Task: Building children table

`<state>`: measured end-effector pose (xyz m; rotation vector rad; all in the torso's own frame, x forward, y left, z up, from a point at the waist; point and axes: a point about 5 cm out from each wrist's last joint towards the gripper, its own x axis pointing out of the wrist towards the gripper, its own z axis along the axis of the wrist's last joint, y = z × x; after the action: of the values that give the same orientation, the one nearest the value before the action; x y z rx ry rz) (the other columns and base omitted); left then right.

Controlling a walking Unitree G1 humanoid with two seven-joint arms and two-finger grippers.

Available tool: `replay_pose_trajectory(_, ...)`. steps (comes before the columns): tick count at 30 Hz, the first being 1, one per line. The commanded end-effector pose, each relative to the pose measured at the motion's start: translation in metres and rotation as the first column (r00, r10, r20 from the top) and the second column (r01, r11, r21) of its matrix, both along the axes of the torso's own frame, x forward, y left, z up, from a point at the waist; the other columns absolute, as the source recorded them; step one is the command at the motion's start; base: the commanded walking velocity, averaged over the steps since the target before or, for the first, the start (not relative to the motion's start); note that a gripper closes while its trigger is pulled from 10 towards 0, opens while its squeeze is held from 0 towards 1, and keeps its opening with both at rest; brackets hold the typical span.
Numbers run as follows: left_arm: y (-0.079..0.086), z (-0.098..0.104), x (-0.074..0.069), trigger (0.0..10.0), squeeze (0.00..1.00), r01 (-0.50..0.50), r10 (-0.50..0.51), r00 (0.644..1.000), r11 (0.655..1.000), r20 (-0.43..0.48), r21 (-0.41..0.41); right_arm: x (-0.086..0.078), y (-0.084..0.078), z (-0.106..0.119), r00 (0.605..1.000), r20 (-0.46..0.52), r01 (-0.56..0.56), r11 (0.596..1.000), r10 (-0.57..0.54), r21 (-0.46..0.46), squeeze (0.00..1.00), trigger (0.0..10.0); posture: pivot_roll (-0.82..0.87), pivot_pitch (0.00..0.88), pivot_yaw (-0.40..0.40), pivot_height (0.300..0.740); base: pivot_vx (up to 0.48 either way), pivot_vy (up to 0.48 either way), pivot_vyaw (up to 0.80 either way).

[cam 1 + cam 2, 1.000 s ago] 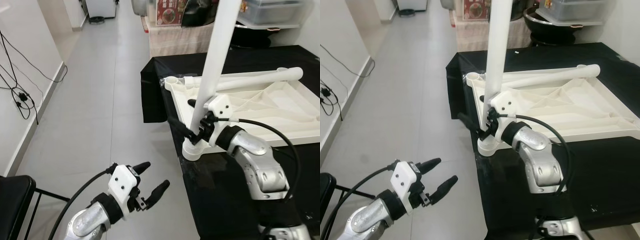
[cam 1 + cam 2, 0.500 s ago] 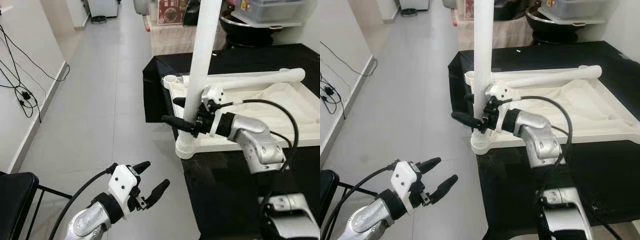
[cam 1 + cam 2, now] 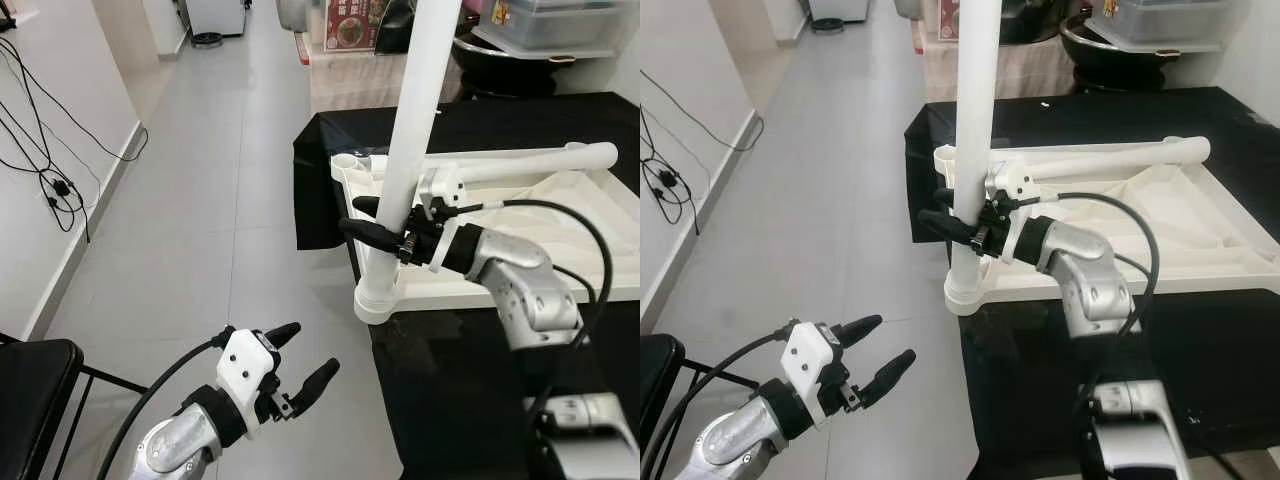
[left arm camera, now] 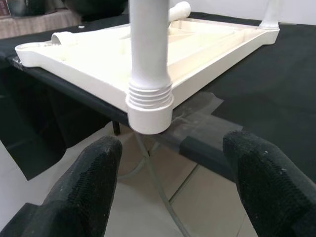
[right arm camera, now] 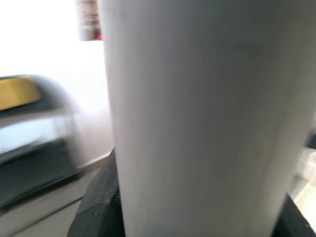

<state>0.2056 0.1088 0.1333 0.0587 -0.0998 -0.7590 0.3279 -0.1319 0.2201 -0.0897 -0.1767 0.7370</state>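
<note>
Right end effector (image 3: 372, 220) is clamped on the upright white table leg (image 3: 415, 130), its black fingers (image 3: 365, 233) closed around the tube a little above the threaded foot. That leg stands in the corner socket of the upturned white tabletop (image 3: 520, 215), which lies on the black-draped bench (image 3: 470, 120) with this corner at the bench's near-left edge; the socket seems to overhang the edge slightly. A second white leg (image 3: 520, 160) lies across the tabletop's far side. Left end effector (image 3: 308, 360) is held level, higher than the bench top, over the grey floor (image 3: 200, 200), off the bench's left edge, fingers spread and holding nothing.
</note>
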Motion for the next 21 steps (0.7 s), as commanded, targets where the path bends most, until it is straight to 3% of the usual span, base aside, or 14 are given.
replay_pose_trajectory(1, 0.001, -0.002, -0.001, 10.0, 0.0, -0.003, 0.003, 1.0, 1.0, -0.012, -0.009, 0.001, -0.005, -0.021, 0.955, -0.034, 0.292, 0.955, -0.294, -0.042, 0.0, 0.0, 0.05, 0.09, 0.015, 0.74, 0.0, 0.0, 0.0)
replay_pose_trajectory(3, 0.001, -0.001, 0.0, 10.0, 0.0, -0.004, 0.004, 1.0, 1.0, -0.011, -0.008, -0.018, 0.0, -0.034, 0.899, -0.052, 0.432, 0.901, -0.434, -0.043, 0.0, 0.0, 0.05, 0.093, 0.021, 0.74, 0.0, 0.0, 0.0)
replay_pose_trajectory(5, 0.002, -0.001, 0.0, 10.0, 0.0, -0.004, 0.004, 1.0, 1.0, -0.01, -0.007, -0.024, 0.003, -0.037, 0.89, -0.069, 0.449, 0.893, -0.451, -0.033, 0.0, 0.0, 0.05, 0.093, 0.022, 0.74, 0.0, 0.0, 0.0)
replay_pose_trajectory(15, 0.002, -0.002, 0.003, 10.0, 0.0, -0.004, 0.004, 1.0, 1.0, -0.008, -0.007, -0.018, 0.017, -0.029, 0.904, -0.064, 0.422, 0.906, -0.422, -0.014, 0.0, 0.0, 0.04, 0.077, 0.019, 0.74, 0.0, 0.0, 0.0)
replay_pose_trajectory(16, 0.003, -0.002, 0.004, 10.0, 0.0, -0.009, 0.009, 1.0, 1.0, -0.006, -0.007, -0.021, 0.024, -0.026, 0.911, -0.057, 0.409, 0.913, -0.408, -0.004, 0.0, 10.0, 0.04, 0.077, 0.019, 0.74, 0.0, 0.0, 0.0)
replay_pose_trajectory(17, 0.003, -0.002, 0.004, 10.0, 0.0, -0.009, 0.009, 1.0, 1.0, -0.006, -0.007, -0.021, 0.024, -0.026, 0.911, -0.057, 0.409, 0.913, -0.408, -0.004, 0.0, 10.0, 0.04, 0.077, 0.019, 0.74, 0.0, 0.0, 0.0)
replay_pose_trajectory(18, 0.002, -0.001, 0.004, 10.0, 0.0, -0.01, 0.01, 1.0, 1.0, -0.006, -0.008, -0.021, 0.03, -0.023, 0.937, -0.036, 0.346, 0.938, -0.346, 0.0, 0.5, 10.0, 0.04, 0.078, 0.018, 0.74, 0.0, 0.0, 0.0)
replay_pose_trajectory(20, 0.002, -0.001, 0.004, 10.0, 0.0, -0.01, 0.01, 1.0, 1.0, -0.006, -0.008, -0.021, 0.03, -0.023, 0.937, -0.036, 0.346, 0.938, -0.346, 0.0, 0.5, 10.0, 0.04, 0.078, 0.018, 0.74, 0.0, 0.0, 0.0)
replay_pose_trajectory(21, 0.002, -0.001, 0.004, 10.0, 0.0, -0.01, 0.01, 1.0, 1.0, -0.006, -0.009, -0.021, 0.034, -0.02, 0.957, -0.023, 0.29, 0.957, -0.29, 0.009, 1.0, 10.0, 0.04, 0.078, 0.018, 0.74, 0.0, 0.0, 0.0)
